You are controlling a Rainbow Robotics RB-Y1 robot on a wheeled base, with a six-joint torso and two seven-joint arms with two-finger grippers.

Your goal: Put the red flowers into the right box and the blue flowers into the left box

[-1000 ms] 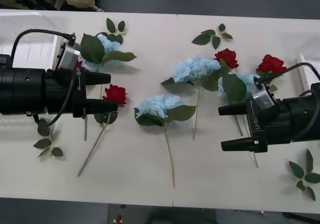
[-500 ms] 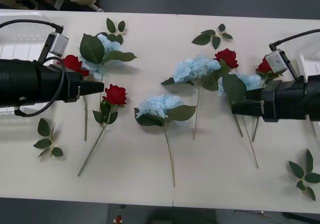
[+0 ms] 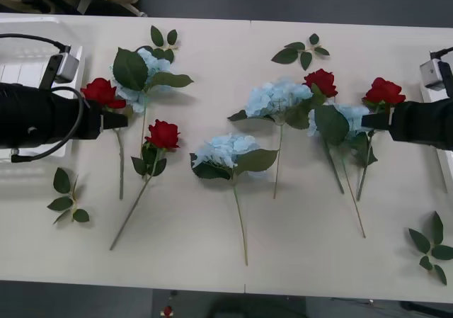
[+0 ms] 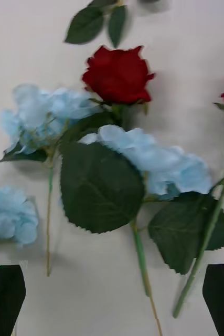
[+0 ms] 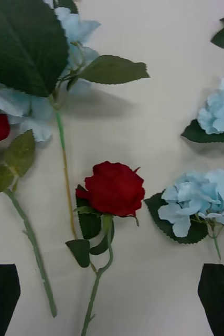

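Left gripper (image 5: pixel 112 302): black fingers wide apart, nothing held. Same for right gripper (image 4: pixel 114 299): spread wide, empty.

Red flowers, small tight blooms on thin stems with dark leaves:
- rose (image 5: pixel 113 188) sits just ahead of the left jaws, roughly centred on the gap, stem running back between the fingers. Same rose in the front view (image 3: pixel 163 134).
- second rose (image 3: pixel 101 91) right beside the left gripper tip, stem trailing along one finger's side.
- rose (image 4: pixel 118 73) well ahead of the right jaws, behind a blue head.
- fourth rose (image 3: pixel 383 91) just off the right gripper tip, to one side.

Blue flowers, pale fluffy clusters with broad leaves:
- cluster (image 4: pixel 153 163) directly ahead of the right jaws, big leaf in front of it, stem passing back between the fingers.
- cluster (image 3: pixel 279 97) further toward table centre.
- cluster (image 3: pixel 225 150) mid-table, between the two grippers.
- cluster (image 3: pixel 145 74) ahead of the left jaws, beyond the rose.

Left box (image 3: pixel 28 70) lies under the left arm at the table edge. Right box (image 3: pixel 433 102): a sliver at the right edge, by the right arm.

Bare table (image 3: pixel 184 219) on the near side between stems. Loose leaf sprigs (image 3: pixel 65 197) near both near corners.
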